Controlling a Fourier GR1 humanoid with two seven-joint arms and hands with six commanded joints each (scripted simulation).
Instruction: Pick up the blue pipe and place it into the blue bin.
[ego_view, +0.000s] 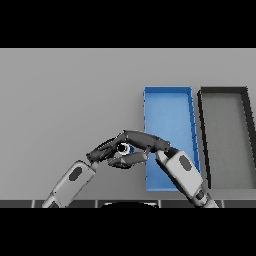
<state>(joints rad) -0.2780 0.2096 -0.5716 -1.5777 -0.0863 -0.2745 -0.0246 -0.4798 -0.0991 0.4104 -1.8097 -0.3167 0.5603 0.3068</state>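
Head view, and from the left we see the left robot hand (102, 152) low over the grey worktop (65, 100), its fingers reaching toward the right one, though we cannot tell whether they are curled or straight. Next comes the right robot hand (142, 142), fingers and thumb clamped on the blue pipe (126, 148), just beside the near left wall of the blue bin (168, 91). We'd lift it clear of that wall and release over the middle, avoiding the dark bin (225, 90) alongside.
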